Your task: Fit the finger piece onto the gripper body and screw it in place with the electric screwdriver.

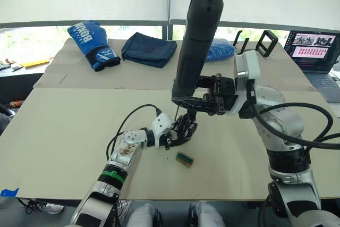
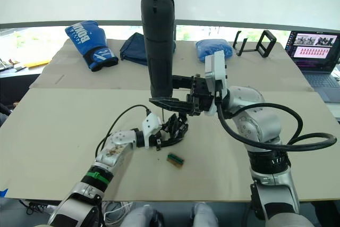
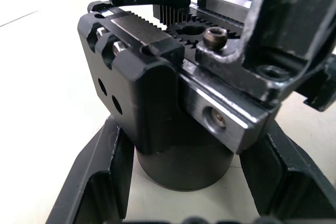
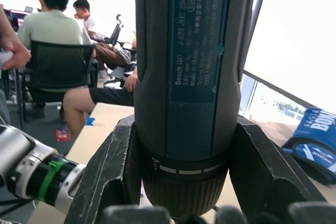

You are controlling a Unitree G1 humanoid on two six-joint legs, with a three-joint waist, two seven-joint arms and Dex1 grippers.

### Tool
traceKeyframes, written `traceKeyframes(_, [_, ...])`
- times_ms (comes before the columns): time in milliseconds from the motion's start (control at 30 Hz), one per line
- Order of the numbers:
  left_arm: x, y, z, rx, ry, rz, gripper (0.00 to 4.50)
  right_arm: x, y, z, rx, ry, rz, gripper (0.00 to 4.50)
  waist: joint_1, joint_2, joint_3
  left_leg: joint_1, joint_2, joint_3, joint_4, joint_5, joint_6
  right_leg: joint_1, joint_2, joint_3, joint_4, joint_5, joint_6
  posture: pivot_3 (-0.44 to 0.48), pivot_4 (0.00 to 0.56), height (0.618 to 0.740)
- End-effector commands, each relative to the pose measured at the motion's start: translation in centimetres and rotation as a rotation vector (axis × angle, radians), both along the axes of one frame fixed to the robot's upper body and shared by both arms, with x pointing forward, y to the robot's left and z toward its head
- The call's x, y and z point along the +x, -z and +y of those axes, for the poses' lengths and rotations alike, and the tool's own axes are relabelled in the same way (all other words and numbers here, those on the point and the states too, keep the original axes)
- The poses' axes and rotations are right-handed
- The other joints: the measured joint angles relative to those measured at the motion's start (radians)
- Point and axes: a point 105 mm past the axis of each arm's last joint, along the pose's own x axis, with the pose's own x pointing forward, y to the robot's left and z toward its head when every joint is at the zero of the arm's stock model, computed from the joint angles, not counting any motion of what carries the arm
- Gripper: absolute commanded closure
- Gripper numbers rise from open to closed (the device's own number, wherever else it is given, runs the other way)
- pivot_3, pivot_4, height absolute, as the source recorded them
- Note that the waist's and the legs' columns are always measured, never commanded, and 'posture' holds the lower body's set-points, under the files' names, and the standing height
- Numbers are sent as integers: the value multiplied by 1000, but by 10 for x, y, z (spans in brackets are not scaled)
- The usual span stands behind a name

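Note:
My left gripper [image 1: 179, 130] is shut on the gripper body [image 3: 184, 161], and its fingers [image 3: 97, 177] flank the black cylindrical base on the table. Two black finger-shaped pieces [image 3: 283, 24] stand on the toothed metal mechanism with a screw head [image 3: 215, 36] between them. I cannot tell which of them is the finger piece. My right gripper [image 1: 178, 91] is shut on the electric screwdriver [image 1: 197, 35], holding it upright and slightly tilted just above the gripper body. Its thin bit [image 1: 178, 112] points down at the mechanism.
A small green-brown item [image 1: 184, 159] lies on the table nearer to me than my left gripper. At the back are a blue boxing glove [image 1: 91, 43], a navy bag [image 1: 149, 49], a blue bundle [image 1: 219, 51], a black stand [image 1: 263, 41] and a laptop [image 1: 313, 49]. People sit to the left of the table [image 4: 52, 51].

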Motion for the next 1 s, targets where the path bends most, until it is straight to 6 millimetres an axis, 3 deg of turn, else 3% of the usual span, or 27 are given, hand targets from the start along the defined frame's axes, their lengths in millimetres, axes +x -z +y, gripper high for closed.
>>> traceKeyframes(33, [-4,7,-1,13,6,19,2196,-6,-7,1,27,-16,-59,2593,0,0,0,0,0,0,0,0,0,0,0,0,0,0,0,0,150,740])
traceKeyframes(1000, [-10,13,2,18,14,43,2196,-8,10,0,-29,-5,-63,2593,-11,0,0,0,0,0,-1,0,0,0,0,0,0,0,0,0,150,740])
